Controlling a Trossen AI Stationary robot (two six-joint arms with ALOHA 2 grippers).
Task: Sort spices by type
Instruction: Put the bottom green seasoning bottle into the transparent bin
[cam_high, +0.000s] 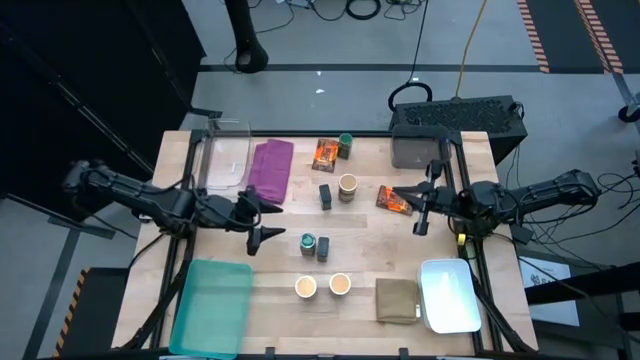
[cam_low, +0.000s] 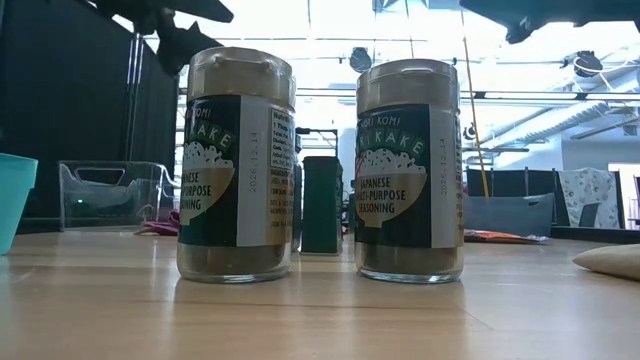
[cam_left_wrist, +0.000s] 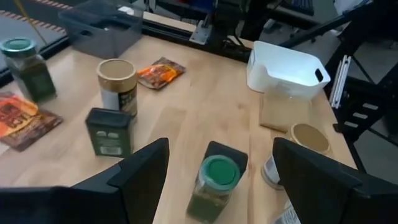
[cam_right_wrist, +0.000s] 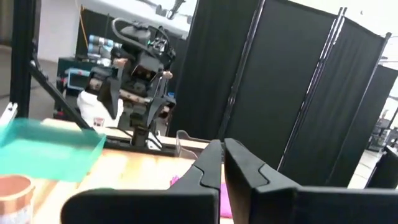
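Left claw (cam_left_wrist: 214, 171) open, above green-lidded jar (cam_left_wrist: 213, 186).

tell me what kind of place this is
Probably a robotics lab or workshop, not a kitchen: a wooden table flanked by two robot arms, black partition screens around it, and cables on the grey floor. Spice jars are laid out as test items.

place: robotics lab | evidence: black partition screens (cam_right_wrist: 298, 87), floor cables (cam_high: 360, 10), wooden table (cam_high: 370, 250)
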